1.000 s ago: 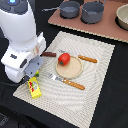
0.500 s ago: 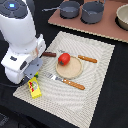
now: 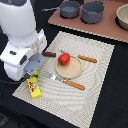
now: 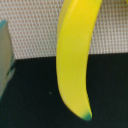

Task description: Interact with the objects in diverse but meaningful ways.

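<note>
The yellow banana (image 4: 75, 60) filled the wrist view, lying half on the woven placemat (image 3: 95, 85) and half over the black table (image 3: 110, 110). In the exterior view the arm hid it; the gripper (image 3: 33, 70) hung low over that mat edge, its jaws unseen, but well open, though I cannot tell whether they were still moving. Just beside it lay the yellow box (image 3: 34, 87). The red fruit (image 3: 64, 59) sat on the tan plate (image 3: 71, 70), a brown-handled utensil nearby. A release of the banana seemed under way.
</note>
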